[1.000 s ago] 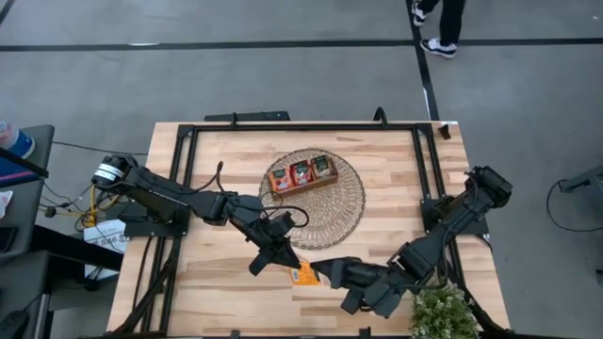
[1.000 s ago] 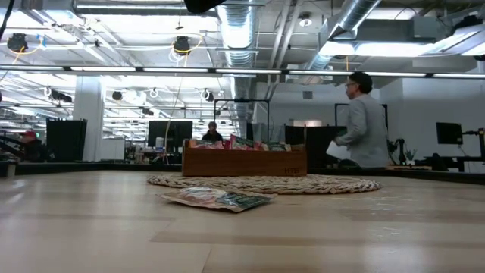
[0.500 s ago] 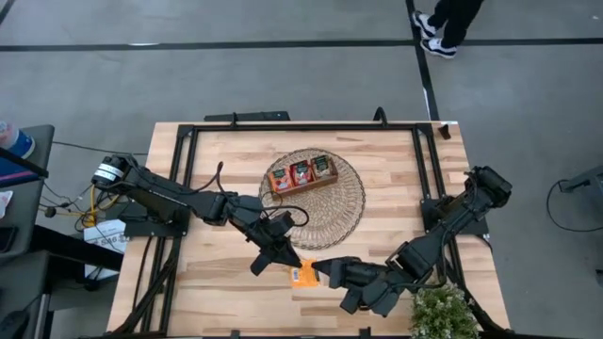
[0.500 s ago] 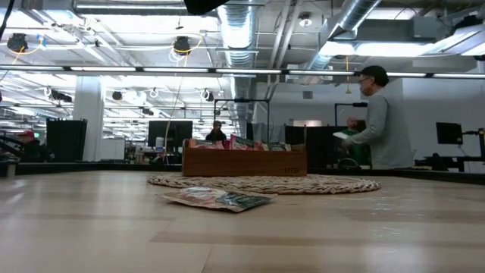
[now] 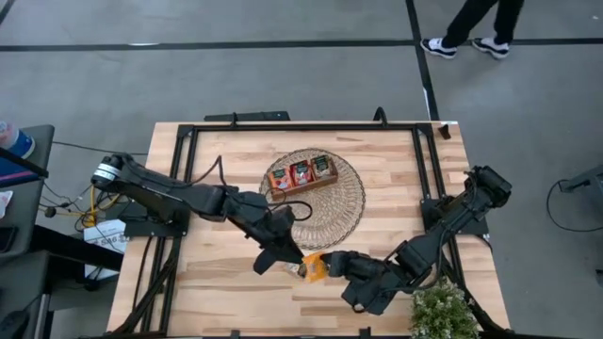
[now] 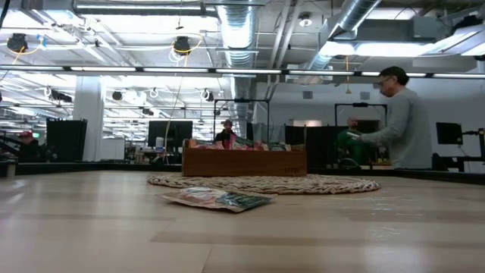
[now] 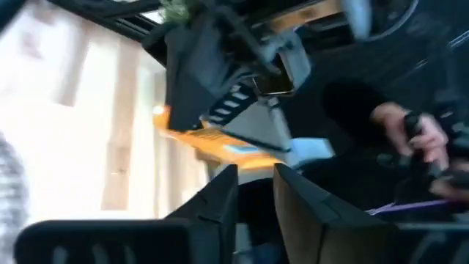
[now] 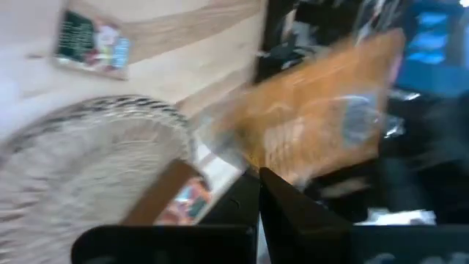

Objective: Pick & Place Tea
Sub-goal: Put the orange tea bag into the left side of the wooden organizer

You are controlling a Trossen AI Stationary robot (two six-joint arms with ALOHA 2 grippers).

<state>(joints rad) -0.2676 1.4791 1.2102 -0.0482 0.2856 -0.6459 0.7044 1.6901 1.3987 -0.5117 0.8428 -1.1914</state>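
Observation:
My right gripper (image 5: pixel 332 266) is shut on an orange tea sachet (image 5: pixel 314 267) near the table's near edge, right of centre. My left gripper (image 5: pixel 285 261) is just to the left of the sachet, its fingers a little apart (image 7: pixel 255 192). The sachet's edge (image 7: pixel 220 143) lies just beyond my left fingertips; I cannot tell whether they touch it. Another sachet (image 6: pixel 217 199) lies flat on the table in front of the woven mat (image 5: pixel 325 212) and also shows in the right wrist view (image 8: pixel 91 44). The wooden tray (image 5: pixel 300 174) on the mat holds several sachets. My right gripper pinches the orange sachet between its two fingers at one edge (image 8: pixel 275 172). The fingers come at it well above the table, from the table's right side. The sachet stands out past the fingertips toward my left gripper, tilted; blur hides more.
A potted plant (image 5: pixel 441 311) stands at the near right corner. A black frame (image 5: pixel 301 125) runs around the table. A person (image 6: pixel 394 121) stands in the room beyond the far edge. Bare wood lies at the near left (image 5: pixel 207 282).
My right gripper has drawn the orange sachet a little toward the table's right and far side, and the sachet now sits tilted rather than flat. My left gripper has barely moved. The person behind the table has walked to the right.

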